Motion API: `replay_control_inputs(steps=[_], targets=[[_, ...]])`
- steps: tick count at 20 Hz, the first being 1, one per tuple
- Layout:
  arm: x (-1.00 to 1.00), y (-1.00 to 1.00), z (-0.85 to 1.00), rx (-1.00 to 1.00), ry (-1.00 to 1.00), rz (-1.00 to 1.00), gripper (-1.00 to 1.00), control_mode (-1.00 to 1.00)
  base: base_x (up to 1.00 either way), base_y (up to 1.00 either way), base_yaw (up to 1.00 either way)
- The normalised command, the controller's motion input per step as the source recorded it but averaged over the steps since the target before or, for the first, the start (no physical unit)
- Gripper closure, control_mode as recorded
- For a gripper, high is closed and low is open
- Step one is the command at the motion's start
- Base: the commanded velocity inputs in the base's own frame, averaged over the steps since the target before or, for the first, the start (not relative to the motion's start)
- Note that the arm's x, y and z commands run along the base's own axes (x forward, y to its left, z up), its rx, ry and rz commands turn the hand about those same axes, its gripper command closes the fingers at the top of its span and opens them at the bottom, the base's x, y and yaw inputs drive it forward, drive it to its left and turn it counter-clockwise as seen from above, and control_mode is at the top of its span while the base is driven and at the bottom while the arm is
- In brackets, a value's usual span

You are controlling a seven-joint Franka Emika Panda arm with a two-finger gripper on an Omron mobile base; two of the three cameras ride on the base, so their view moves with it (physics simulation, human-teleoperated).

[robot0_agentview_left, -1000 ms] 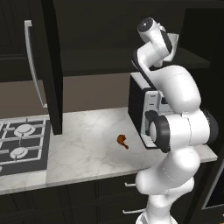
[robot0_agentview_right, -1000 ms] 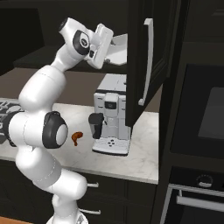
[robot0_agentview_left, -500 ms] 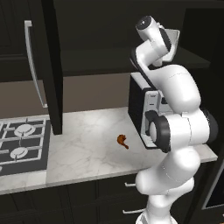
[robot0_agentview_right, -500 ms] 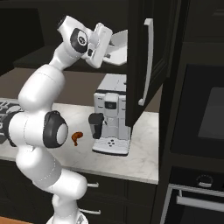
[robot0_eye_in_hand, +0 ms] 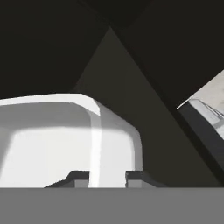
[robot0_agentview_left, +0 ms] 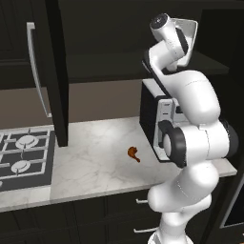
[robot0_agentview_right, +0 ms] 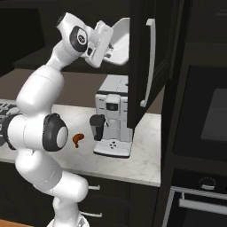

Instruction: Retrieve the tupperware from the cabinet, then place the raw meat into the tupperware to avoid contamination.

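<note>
The tupperware (robot0_eye_in_hand: 48,144) is a shallow white container on the dark shelf inside the cabinet (robot0_agentview_left: 53,71), whose doors stand open. My gripper (robot0_eye_in_hand: 107,177) reaches up into the cabinet, its two dark fingertips (robot0_eye_in_hand: 76,177) pressed on either side of the container's near wall. From the base, the tupperware (robot0_agentview_right: 120,41) shows tilted at the end of my hand, with the gripper (robot0_agentview_right: 111,48) at its lower edge. The tupperware (robot0_agentview_left: 189,34) also shows behind the wrist. The raw meat (robot0_agentview_left: 134,153), a small reddish-brown piece, lies on the marble counter (robot0_agentview_left: 95,167) below. The raw meat (robot0_agentview_right: 77,139) is beside my arm.
A coffee machine (robot0_agentview_right: 113,117) stands on the counter right under the open cabinet door (robot0_agentview_right: 144,57). A gas stove (robot0_agentview_left: 21,157) is at the counter's left end. A built-in oven (robot0_agentview_right: 208,115) fills the tall unit on the right. Drawers run below the counter.
The jaws have closed in from wide apart onto the tupperware's wall. The arm and the meat have hardly moved.
</note>
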Motion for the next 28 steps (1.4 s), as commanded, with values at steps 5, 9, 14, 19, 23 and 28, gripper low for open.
replay_control_inputs(steps=[5, 9, 14, 19, 23, 28], targets=[[0.08, 0.07, 0.0, 0.01, -0.27, -0.08, 1.0, -1.0, 0.0, 0.0, 0.0], [0.03, 0.09, -0.01, 0.0, -0.15, -0.08, 1.0, -1.0, 0.0, 0.0, 0.0], [0.0, 0.03, -0.01, 0.0, -0.01, -0.03, 1.0, -1.0, 0.0, 0.0, 0.0], [-0.12, 0.01, -0.08, 0.0, 0.0, -0.04, 1.0, -1.0, 0.0, 0.0, 0.0], [-0.5, 0.08, -0.18, 0.01, 0.01, -0.05, 1.0, -1.0, 0.0, 0.0, 0.0], [-0.41, 0.12, -0.03, 0.02, 0.0, -0.05, 1.0, -1.0, 0.0, 0.0, 0.0]])
